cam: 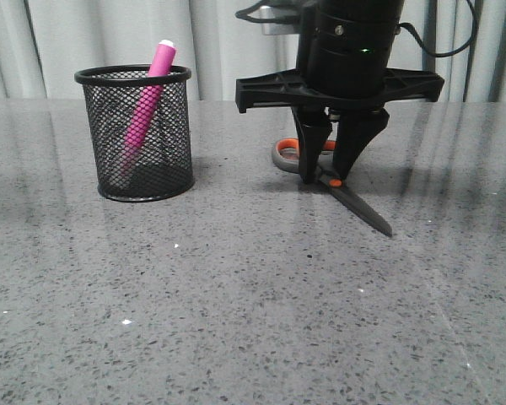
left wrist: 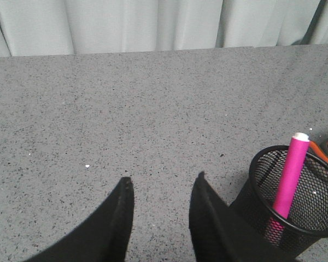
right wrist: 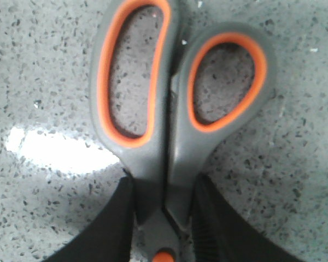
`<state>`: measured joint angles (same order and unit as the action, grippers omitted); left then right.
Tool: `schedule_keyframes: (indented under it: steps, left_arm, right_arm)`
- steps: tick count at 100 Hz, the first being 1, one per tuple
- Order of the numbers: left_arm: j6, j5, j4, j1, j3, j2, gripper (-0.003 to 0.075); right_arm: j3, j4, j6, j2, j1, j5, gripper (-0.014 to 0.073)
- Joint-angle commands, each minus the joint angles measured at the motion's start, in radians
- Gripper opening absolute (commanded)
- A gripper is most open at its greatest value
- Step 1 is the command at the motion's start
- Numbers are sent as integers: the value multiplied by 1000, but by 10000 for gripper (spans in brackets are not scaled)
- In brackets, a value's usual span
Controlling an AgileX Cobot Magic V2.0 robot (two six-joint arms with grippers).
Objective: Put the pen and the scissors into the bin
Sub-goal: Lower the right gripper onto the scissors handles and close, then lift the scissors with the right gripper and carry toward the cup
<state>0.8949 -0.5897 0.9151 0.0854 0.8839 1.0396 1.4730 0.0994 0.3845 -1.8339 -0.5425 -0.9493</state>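
Observation:
The pink pen [cam: 148,101] stands leaning inside the black mesh bin [cam: 101,126] at the left, its white tip above the rim. The scissors [cam: 363,207] lie flat on the grey table to the right of the bin, blades pointing toward the front right. My right gripper [cam: 325,177] points straight down, and its fingers press both sides of the scissors' neck just behind the orange pivot. In the right wrist view the scissors [right wrist: 175,147] fill the frame between my fingers [right wrist: 208,218]. My left gripper [left wrist: 163,179] is open and empty, just left of the bin [left wrist: 246,202] holding the pen [left wrist: 290,174].
The grey speckled table [cam: 236,321] ends at a pale curtain [cam: 228,42] behind. The right arm's black cross-bar [cam: 261,89] hangs above the scissors. The left arm is out of the front view.

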Motion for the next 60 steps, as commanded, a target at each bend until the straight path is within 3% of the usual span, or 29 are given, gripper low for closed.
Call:
schedule_keyframes:
  steps: [1, 17, 31, 45, 60]
  left_arm:
    - [-9, 38, 37, 0, 27, -20, 227]
    - [-9, 38, 37, 0, 27, -20, 227]
    - [-9, 38, 37, 0, 27, -20, 227]
    - [-9, 40, 37, 0, 27, -20, 227]
    - [-9, 41, 37, 0, 27, -20, 227]
  right_arm:
    - [21, 41, -6, 50, 2, 23, -75]
    - [19, 60, -6, 131, 2, 80, -76]
    - [-18, 58, -6, 241, 0, 238, -76]
    - [-123, 26, -6, 360, -14, 497, -76]
    - [-262, 26, -6, 432, -55, 909, -76]
